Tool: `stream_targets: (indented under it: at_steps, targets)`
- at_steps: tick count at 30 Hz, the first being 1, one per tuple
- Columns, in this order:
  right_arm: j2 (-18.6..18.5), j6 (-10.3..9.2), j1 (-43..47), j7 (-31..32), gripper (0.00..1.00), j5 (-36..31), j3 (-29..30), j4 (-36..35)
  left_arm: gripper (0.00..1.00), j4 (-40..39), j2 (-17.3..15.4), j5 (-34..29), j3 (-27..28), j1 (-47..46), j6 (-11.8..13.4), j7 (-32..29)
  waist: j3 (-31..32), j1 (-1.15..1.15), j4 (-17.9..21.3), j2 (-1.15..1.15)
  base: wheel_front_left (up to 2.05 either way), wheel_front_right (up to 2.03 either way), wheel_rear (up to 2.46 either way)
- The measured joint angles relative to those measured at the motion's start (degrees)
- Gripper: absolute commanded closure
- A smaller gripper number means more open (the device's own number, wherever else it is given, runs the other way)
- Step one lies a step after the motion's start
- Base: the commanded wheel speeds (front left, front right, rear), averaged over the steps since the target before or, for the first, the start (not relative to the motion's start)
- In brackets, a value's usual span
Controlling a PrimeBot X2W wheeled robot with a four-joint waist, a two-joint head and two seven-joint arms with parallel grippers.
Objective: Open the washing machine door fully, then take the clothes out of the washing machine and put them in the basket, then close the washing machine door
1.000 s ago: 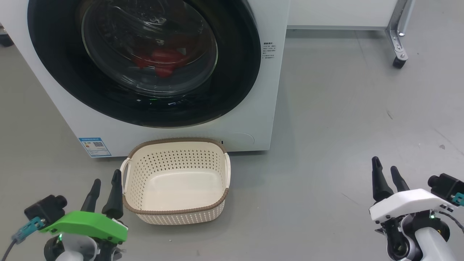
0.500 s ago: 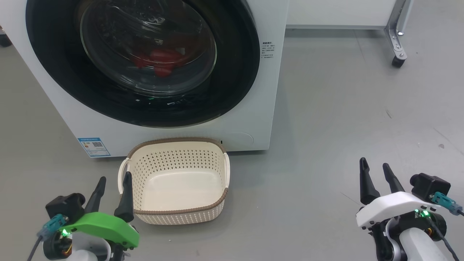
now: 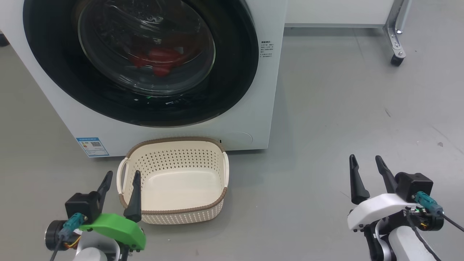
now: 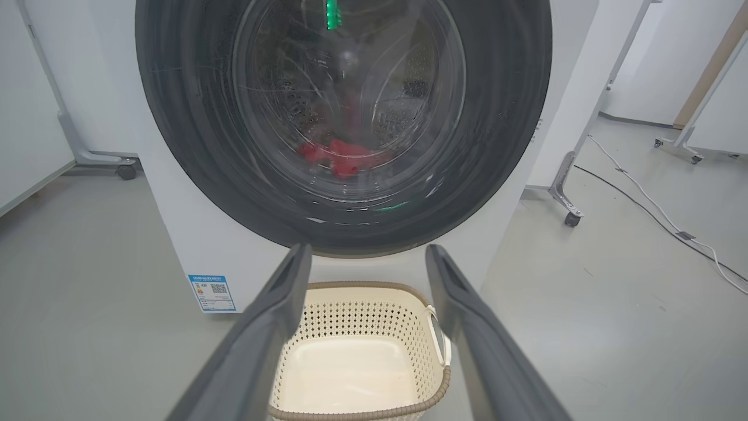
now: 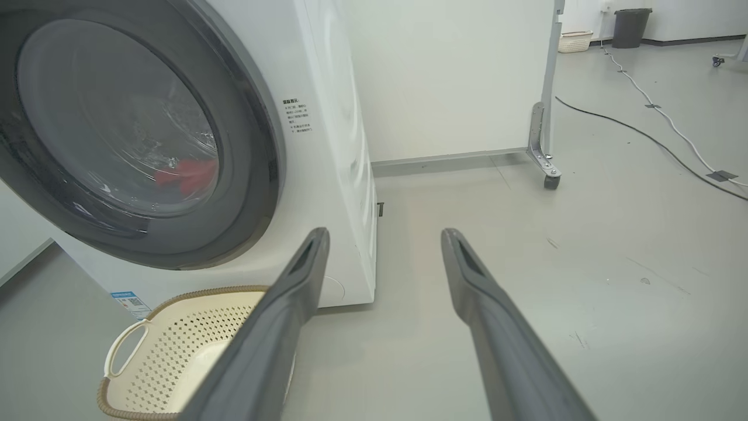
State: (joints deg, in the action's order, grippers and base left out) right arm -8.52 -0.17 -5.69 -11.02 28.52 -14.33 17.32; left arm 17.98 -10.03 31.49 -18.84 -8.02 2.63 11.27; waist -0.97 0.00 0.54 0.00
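All 3 steps lay ahead: the door (image 3: 232, 72) was shut, clothes (image 3: 159, 59) inside, basket (image 3: 174, 139) empty, left gripper (image 3: 122, 174) and right gripper (image 3: 365, 157) spread wide, holding nothing.

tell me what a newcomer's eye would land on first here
The shut washing machine door, a glossy black ring around a glass bowl, dominates the head view's upper left, with the red clothes showing through it. Just below, the cream basket stands empty on the grey floor in front of the washing machine. The left gripper and right gripper hang open at the bottom corners, holding nothing.
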Motion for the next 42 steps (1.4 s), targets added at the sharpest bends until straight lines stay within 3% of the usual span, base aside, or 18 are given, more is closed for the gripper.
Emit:
stream_targets:
  at_steps: [15, 42]
  targets:
    - [0.33, -1.15, -0.10, -2.99, 0.00, -9.20, -0.94, 0.24, 0.00, 2.67, 0.02, -8.93, -1.81, -1.29, 2.38, 3.03, -0.18, 0.00, 0.16, 0.00, 0.00, 0.00, 0.00]
    - [1.97, -1.45, -0.05, -2.99, 0.00, -9.54, 2.24, 1.00, 0.00, 5.15, 0.81, -8.25, -0.25, -1.46, 2.88, 3.11, -0.14, 0.00, 0.07, 0.00, 0.00, 0.00, 0.00]
